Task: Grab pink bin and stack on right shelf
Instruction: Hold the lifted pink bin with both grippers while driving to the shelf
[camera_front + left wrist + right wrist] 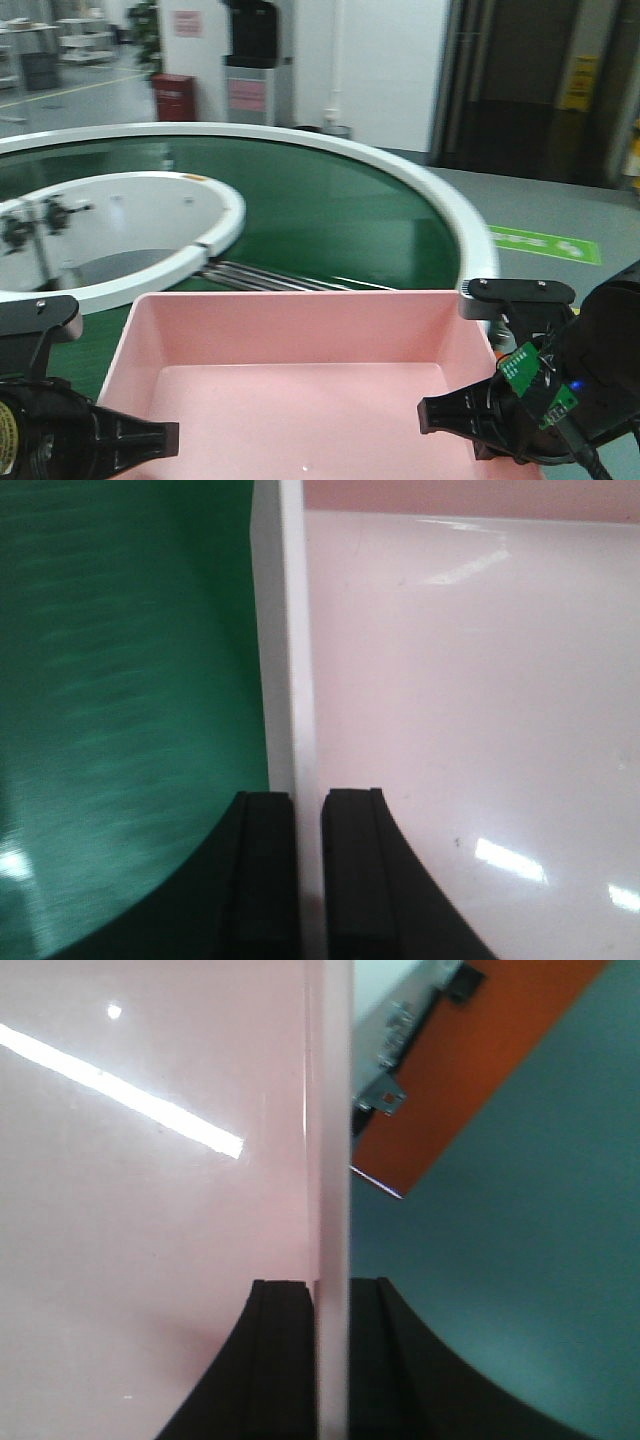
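The pink bin [300, 370] is seen at the bottom of the front view, held between the two grippers, its open top turned up and its inside bare. The green conveyor is seen beyond its far wall and beside its left wall; whether its base is resting on anything cannot be told.

The bin's left wall is clenched by the left gripper [150, 438]. In the left wrist view the pale wall of the pink bin [470, 710] is pinched between the two black fingers of the left gripper [308, 815], one finger outside over the green belt [120, 680] and one inside.

The right wall is gripped the same way by the right gripper [455, 415]. In the right wrist view the rim of the pink bin [150, 1210] is caught between the black fingers of the right gripper [330, 1300], with one finger on each side. Beside that wall a teal floor [520, 1290] and a slanted orange panel [480, 1070] are shown.

Beyond the bin, the curved conveyor is bordered by a white outer rim [440, 200] and a white inner ring [150, 215]. Metal rods [260, 275] are laid between the ring and the bin. Further back, a red box [172, 97] and a tall machine [257, 60] are placed against a white wall, and a green marking [545, 243] is painted on the grey floor at the right.
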You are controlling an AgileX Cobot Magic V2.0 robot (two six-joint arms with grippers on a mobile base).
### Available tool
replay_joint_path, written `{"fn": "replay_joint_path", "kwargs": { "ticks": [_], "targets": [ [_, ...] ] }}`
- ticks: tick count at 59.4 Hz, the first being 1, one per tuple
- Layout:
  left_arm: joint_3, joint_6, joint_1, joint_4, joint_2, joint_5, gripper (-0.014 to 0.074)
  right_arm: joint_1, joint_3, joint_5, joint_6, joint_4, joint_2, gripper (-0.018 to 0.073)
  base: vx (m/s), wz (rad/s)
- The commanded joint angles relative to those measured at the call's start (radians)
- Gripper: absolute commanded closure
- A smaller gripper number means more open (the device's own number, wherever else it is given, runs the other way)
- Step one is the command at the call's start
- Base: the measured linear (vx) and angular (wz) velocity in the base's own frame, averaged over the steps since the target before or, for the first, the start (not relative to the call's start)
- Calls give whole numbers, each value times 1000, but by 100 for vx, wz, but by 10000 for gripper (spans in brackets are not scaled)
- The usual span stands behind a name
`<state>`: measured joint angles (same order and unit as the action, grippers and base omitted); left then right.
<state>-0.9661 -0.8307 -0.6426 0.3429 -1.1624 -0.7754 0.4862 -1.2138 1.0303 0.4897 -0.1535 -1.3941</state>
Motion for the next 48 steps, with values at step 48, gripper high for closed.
{"fn": "replay_joint_path", "kwargs": {
  "ticks": [48],
  "targets": [
    [-33,-5,-6,26,35,88,556,-8,-27,-19,-7,-80,31,561,-6,-96]
  ]
}}
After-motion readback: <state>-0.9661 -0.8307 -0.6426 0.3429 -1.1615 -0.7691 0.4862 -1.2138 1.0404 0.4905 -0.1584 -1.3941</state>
